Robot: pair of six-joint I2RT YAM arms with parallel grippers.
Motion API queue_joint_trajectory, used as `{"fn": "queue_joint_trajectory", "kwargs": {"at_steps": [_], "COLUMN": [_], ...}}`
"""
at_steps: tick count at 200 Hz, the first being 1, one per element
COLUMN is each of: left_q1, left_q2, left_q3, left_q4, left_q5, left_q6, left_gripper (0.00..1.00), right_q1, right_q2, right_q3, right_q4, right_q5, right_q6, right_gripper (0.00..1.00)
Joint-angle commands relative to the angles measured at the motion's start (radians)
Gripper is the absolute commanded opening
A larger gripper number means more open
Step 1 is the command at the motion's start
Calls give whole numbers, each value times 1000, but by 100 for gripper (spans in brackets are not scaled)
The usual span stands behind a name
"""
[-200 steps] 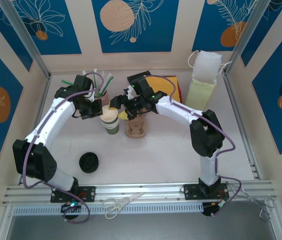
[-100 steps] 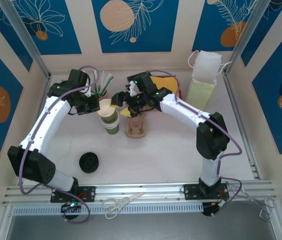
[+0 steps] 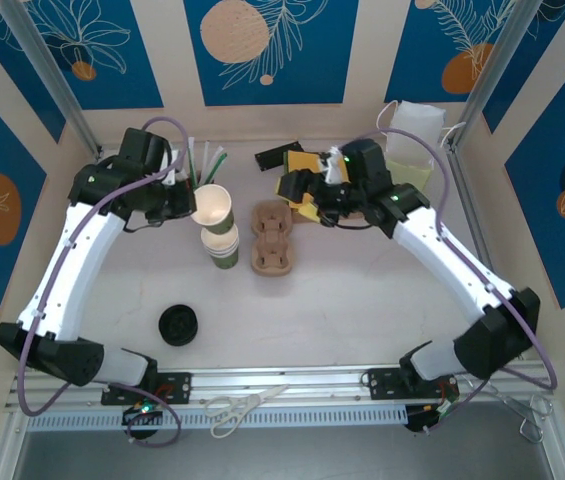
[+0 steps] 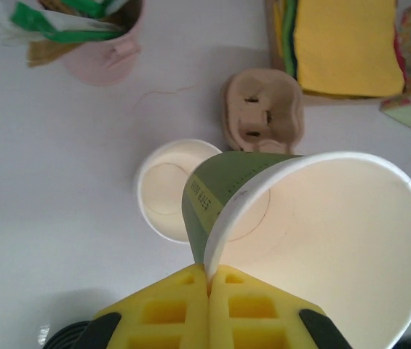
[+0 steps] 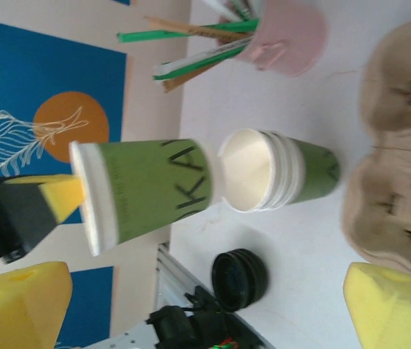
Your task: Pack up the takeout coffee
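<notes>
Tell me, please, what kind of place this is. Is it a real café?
Probably not a café but a robot test cell staged as a takeout counter: an aluminium frame and printed blue wall panels enclose a table with green paper cups, a pulp cup carrier and a paper bag.

The cup [image 3: 212, 205] is green outside with dark lettering, cream inside. The lid [image 3: 179, 324] is black, the carrier [image 3: 271, 238] brown, the straw pot [image 5: 289, 36] pink. The left fingers [image 4: 163, 314] are yellow. Blue wall panels [image 3: 307, 65] bear orange discs and white leaves.
</notes>
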Motion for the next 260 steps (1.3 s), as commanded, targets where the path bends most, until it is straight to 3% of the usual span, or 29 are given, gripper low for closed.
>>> {"fn": "queue_joint_trajectory", "kwargs": {"at_steps": [1, 30, 61, 121, 179, 260], "left_q1": [-77, -190, -321, -514, -599, -608], "left_q2": [-28, -65, -107, -63, 57, 121], "left_q3": [0, -98, -279, -516, -566, -607], "left_q4": [-49, 11, 180, 427, 534, 551], "left_q5": [-32, -64, -56, -100, -123, -110], "left_q6": [-38, -116, -224, -322, -348, -354], "left_gripper": [0, 0, 0, 0, 0, 0], "right_q1": [-48, -108, -156, -170, -158, -140], "right_q2": [-85, -182, -252, -293, -297, -284], "right_q3": [-77, -157, -197, -233, -244, -257], "right_q4": [-82, -123, -182, -206, -206, -191], "right_q5": [38, 45, 63, 64, 66, 63], "right_q6": [-31, -45, -72, -72, -70, -66], "right_gripper": [99, 99, 99, 99, 99, 99]}}
